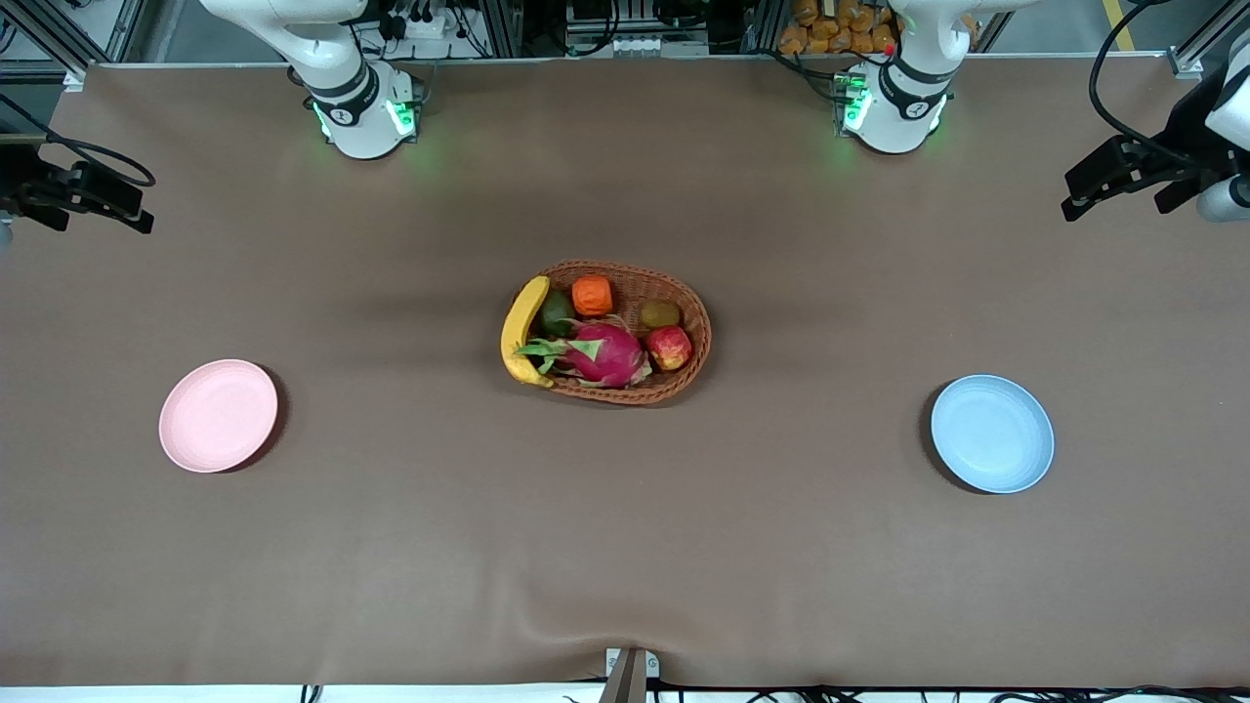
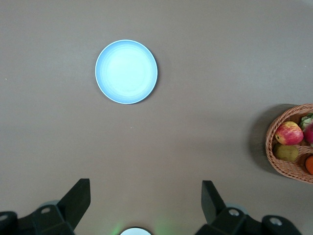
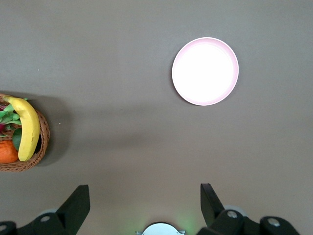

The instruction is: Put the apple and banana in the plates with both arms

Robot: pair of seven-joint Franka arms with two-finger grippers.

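One wicker basket (image 1: 634, 284) at table centre holds six fruits: the banana (image 1: 519, 328) along its nine o'clock rim, the apple (image 1: 669, 348) at four o'clock, crowded by a dragon fruit (image 1: 601, 353). Two plates wait bare, pink plate (image 1: 218, 415) toward the right arm's end and blue plate (image 1: 991, 433) toward the left arm's. The left gripper (image 2: 145, 208) and right gripper (image 3: 145, 205) both hang spread wide, pinching nothing

A robotics lab: aluminium framing (image 1: 59, 39) at eleven o'clock, cable bundles (image 1: 430, 24) at twelve, two bolted-down arm bases (image 1: 366, 117) with green lights, and a brown cloth-covered table (image 1: 625, 547) for a workbench.
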